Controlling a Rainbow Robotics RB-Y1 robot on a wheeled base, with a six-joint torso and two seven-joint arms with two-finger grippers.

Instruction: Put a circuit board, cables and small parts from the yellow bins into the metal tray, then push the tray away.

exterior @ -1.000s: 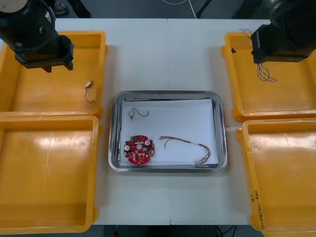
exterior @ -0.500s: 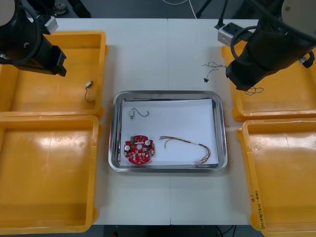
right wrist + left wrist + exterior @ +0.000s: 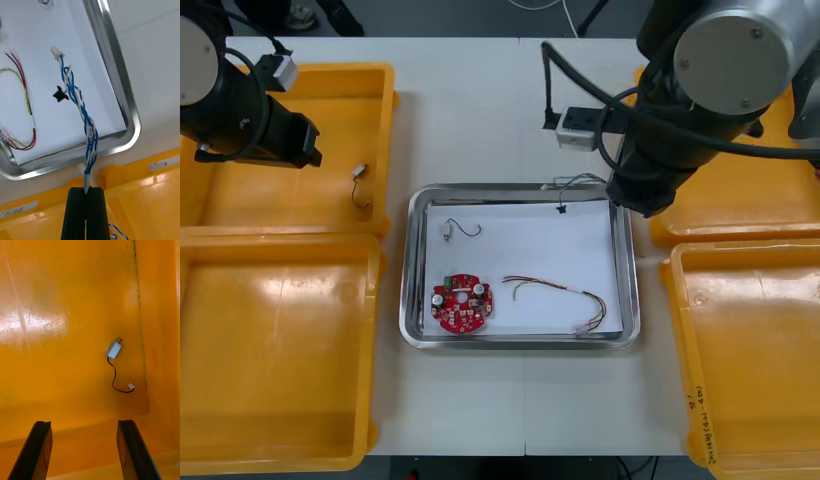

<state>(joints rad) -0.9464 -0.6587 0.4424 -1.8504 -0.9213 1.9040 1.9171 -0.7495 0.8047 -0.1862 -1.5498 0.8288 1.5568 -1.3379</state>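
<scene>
The metal tray (image 3: 414,262), white inside, holds a round red circuit board (image 3: 462,304), a red and yellow cable (image 3: 560,295) and a small metal part (image 3: 448,231) with a black wire. My right gripper (image 3: 86,192) is shut on a twisted blue and white cable (image 3: 80,108), which hangs over the tray's far right corner (image 3: 129,112). That cable (image 3: 576,181) also shows at the tray's far rim. Over the far left yellow bin (image 3: 240,200), my left gripper (image 3: 84,435) is open, with a small metal part (image 3: 114,349) beyond its fingertips.
Two yellow bins (image 3: 270,350) flank the tray on the left and two (image 3: 750,360) on the right. The right arm's body (image 3: 720,70) covers much of the far right bin. Bare table lies beyond the tray and in front of it.
My right arm has swung left from the far right bin to the tray's far right corner, carrying the blue and white cable. The left arm shifted slightly over its bin.
</scene>
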